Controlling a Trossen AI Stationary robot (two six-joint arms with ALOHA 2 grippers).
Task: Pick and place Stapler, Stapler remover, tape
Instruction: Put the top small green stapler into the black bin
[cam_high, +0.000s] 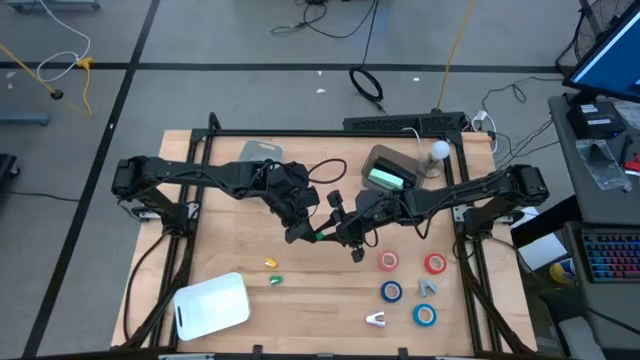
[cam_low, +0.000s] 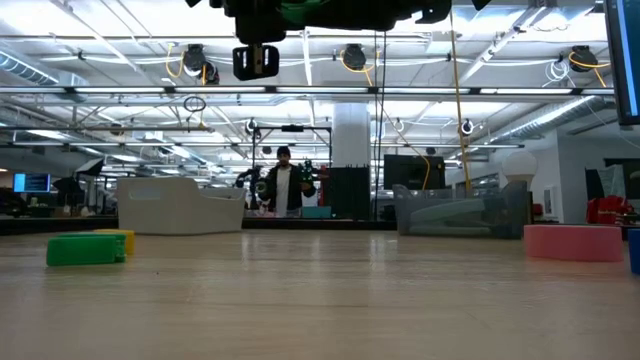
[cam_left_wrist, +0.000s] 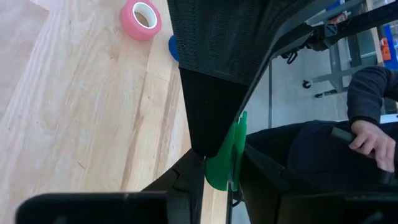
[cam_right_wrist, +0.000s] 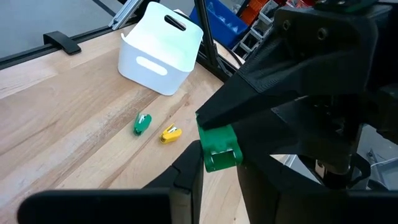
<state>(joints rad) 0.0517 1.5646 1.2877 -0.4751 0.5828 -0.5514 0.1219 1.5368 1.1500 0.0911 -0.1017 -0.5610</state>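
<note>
- The green stapler is mostly hidden between both grippers above the table's middle; only a blocky green end shows.
- Left gripper and right gripper both clench it.
- Tape rolls, red and blue, lie near the right front.
- Small green and yellow pieces lie beside the white bin.
</note>
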